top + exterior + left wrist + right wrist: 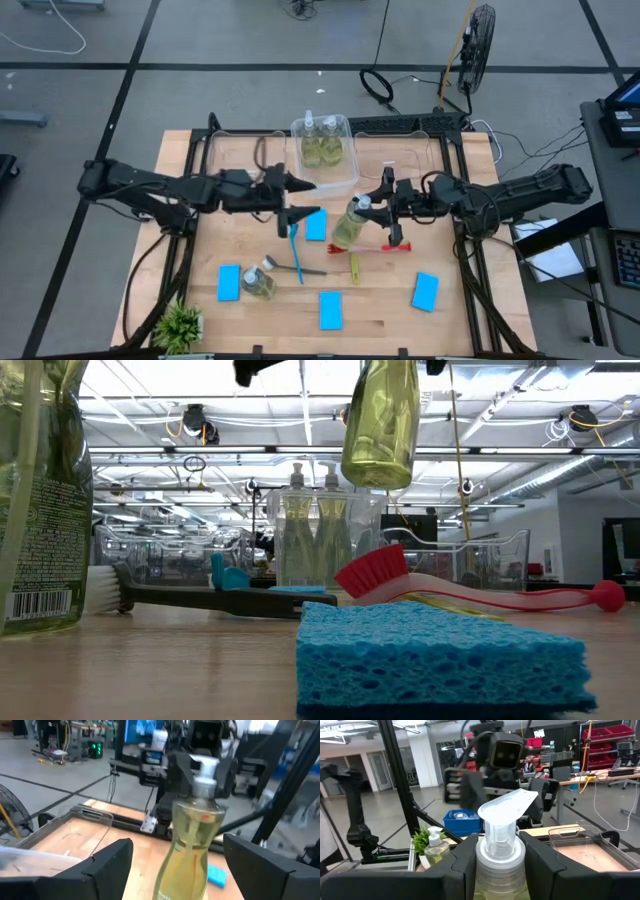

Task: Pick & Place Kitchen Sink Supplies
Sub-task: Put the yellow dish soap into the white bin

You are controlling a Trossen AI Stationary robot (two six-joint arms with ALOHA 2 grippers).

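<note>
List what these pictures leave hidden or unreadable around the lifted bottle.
- Lifted bottle: low view crops its top, so no grip shows there.
- Right gripper: fingertips run off the low view's edge.
- Left gripper: open; low view crops it.
- Standing bottle's label: partly cropped in the low view.

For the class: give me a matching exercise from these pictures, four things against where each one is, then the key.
Things
1. bottle with pump top
2. two bottles
3. red brush
4. plant

Places
A. table's near left corner
B. inside the clear bin
C. lying on the table under the right arm
D. held above the table in the right end effector

Pairs: 1-D, 2-B, 3-C, 4-A
</note>
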